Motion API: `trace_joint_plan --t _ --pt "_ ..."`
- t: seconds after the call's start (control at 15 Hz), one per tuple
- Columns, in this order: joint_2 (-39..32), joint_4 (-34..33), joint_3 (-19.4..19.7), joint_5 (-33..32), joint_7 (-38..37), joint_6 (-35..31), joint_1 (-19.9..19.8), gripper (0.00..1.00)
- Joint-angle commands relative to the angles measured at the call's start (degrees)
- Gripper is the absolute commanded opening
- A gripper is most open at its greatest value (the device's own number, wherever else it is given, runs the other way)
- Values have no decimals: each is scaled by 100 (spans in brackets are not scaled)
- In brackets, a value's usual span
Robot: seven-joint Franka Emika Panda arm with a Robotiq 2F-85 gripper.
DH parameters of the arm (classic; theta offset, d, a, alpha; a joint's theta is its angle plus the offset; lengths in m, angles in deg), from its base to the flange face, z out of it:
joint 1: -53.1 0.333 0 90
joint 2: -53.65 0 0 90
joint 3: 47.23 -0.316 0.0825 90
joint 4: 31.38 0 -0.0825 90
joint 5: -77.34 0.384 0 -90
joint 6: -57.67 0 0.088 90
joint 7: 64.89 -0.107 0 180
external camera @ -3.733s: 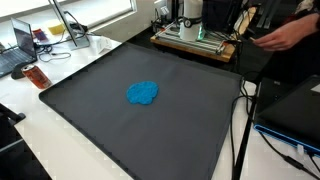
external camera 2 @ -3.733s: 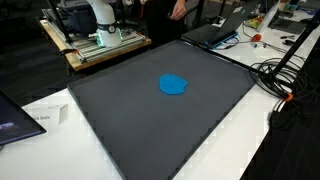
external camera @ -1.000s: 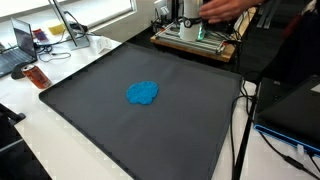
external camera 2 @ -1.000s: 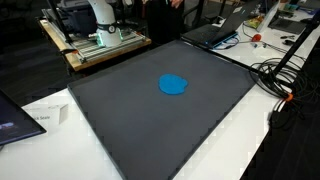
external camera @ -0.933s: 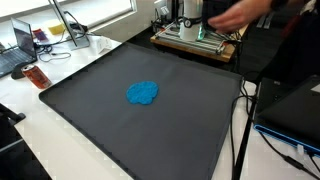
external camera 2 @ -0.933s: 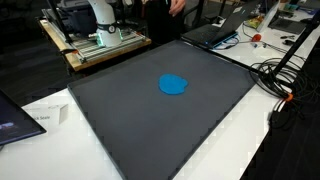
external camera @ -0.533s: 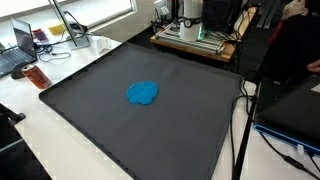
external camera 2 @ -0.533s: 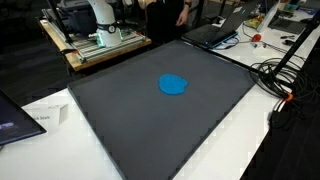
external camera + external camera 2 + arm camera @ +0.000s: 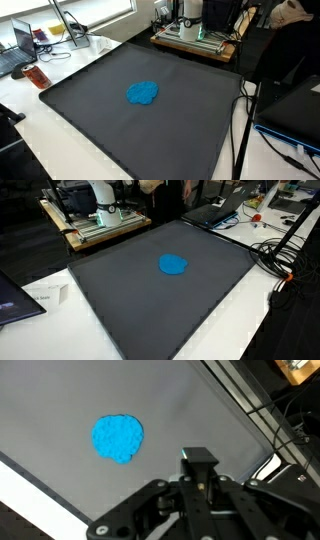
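- We saw the gripper (image 9: 198, 458) only in the wrist view, coming in from the bottom edge, its jaws nearly closed, most likely on something between them
- It hung above the dark mat (image 9: 60, 400) and touched nothing on it
- The blue lump (image 9: 118, 438) was the thing on the mat nearest to it; in the wrist view it lay to the left of the fingertips and well apart from them
- In both exterior views we found the blue lump (image 9: 143, 93) (image 9: 174, 265) lying alone near the middle of the dark mat (image 9: 100, 125) (image 9: 130, 300)
- The mat covered most of a white table (image 9: 30, 130), whose bare surface showed along the near and side edges
- At the far end we saw the robot's white base (image 9: 100, 195) standing on a wooden-framed stand (image 9: 95, 230)
- In an exterior view a laptop (image 9: 213, 212) sat just beyond the far right edge of the mat, and black cables (image 9: 277, 255) ran over the table on the right
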Motion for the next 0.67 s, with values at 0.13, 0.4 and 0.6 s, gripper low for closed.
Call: trace_joint_plan --t 0.13,0.4,0.6 --pt "-1737 -1455 -329 -472 -1186 394 -255 3" --pt "-1995 -1450 -386 -454 -1347 343 -295 13" --pt "-2516 -1906 -407 -478 -1403 575 -299 13"
